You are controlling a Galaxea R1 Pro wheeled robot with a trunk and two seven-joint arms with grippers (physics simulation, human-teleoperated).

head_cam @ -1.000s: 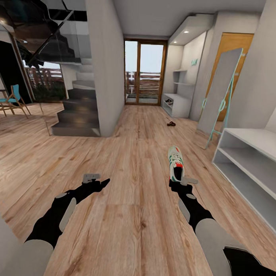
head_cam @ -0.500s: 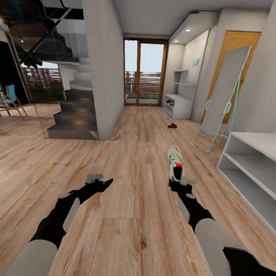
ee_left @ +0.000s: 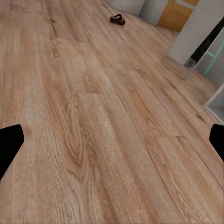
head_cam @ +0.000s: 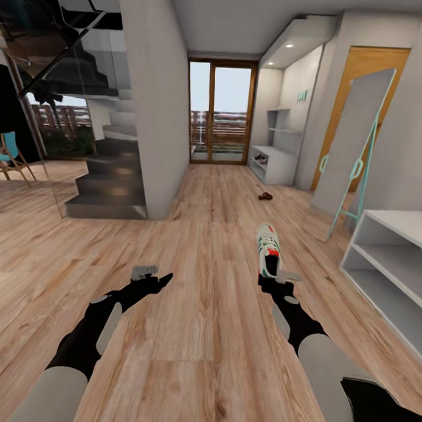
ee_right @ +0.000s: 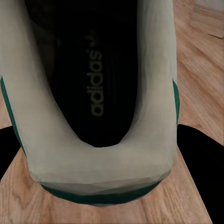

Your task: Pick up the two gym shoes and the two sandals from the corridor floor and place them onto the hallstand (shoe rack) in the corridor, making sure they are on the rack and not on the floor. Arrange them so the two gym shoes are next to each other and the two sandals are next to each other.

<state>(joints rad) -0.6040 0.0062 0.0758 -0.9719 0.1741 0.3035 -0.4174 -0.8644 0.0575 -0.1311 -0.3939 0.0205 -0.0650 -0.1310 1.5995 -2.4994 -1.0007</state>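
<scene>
A white gym shoe (head_cam: 268,249) with green stripes and a red-orange tongue is held heel-first in my right gripper (head_cam: 275,279), above the corridor floor (head_cam: 200,344). The right wrist view looks into the gym shoe's (ee_right: 98,93) dark insole, with black fingers (ee_right: 201,163) on both sides of its heel. My left gripper (head_cam: 153,274) is open and empty over bare planks. One brown sandal (head_cam: 265,196) lies on the floor far ahead, and the sandal (ee_left: 117,19) shows small in the left wrist view. The hallstand (head_cam: 276,166) stands at the corridor's far right.
A long low white two-tier bench (head_cam: 385,266) runs along the right wall. A leaning mirror (head_cam: 353,143) with a teal frame stands beyond it. A grey pillar (head_cam: 150,111) and dark staircase (head_cam: 108,183) are on the left, glass doors (head_cam: 220,114) at the end.
The whole view has shifted: the bench slid toward the right edge and the stairs and pillar toward the left. Both arms keep their pose, the shoe still held.
</scene>
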